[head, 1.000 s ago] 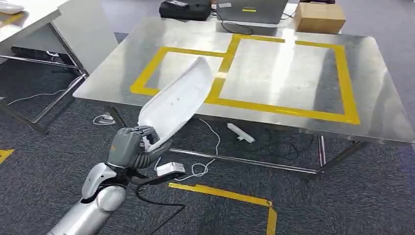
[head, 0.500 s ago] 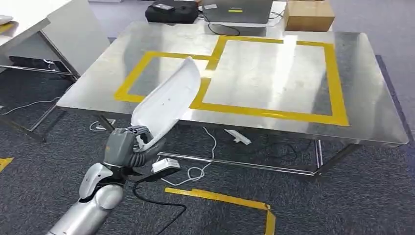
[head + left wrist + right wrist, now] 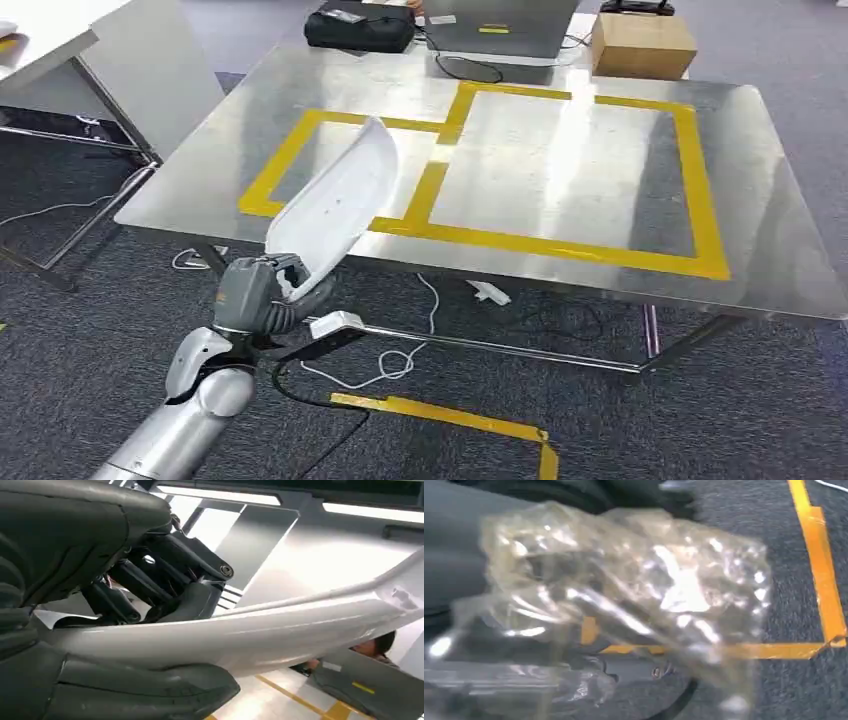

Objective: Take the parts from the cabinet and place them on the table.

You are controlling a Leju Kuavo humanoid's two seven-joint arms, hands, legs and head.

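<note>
The left hand (image 3: 262, 297), grey with dark fingers, sat at lower left of the head view with fingers and thumb closed around the near end of the white part (image 3: 335, 208); in the left wrist view the thick thumb (image 3: 150, 692) lay under the smooth, glossy shell (image 3: 260, 635) and the darker fingers (image 3: 150, 585) pressed on its other face. The part was a long, curved plastic panel, rounded at the far tip; its long axis ran from the hand up and to the right, the tip raised over the near left edge of the steel table (image 3: 770, 260), above the yellow tape outline (image 3: 560, 245) there. The tabletop was brushed and reflective, with bare metal inside both taped rectangles; a cardboard box (image 3: 643, 45) and a black bag (image 3: 360, 25) stood along its far edge, upper centre. The right hand (image 3: 479, 555) was blurred behind crinkled clear plastic film (image 3: 624, 595), over dark carpet (image 3: 774, 545); its grasp could not be told.
</note>
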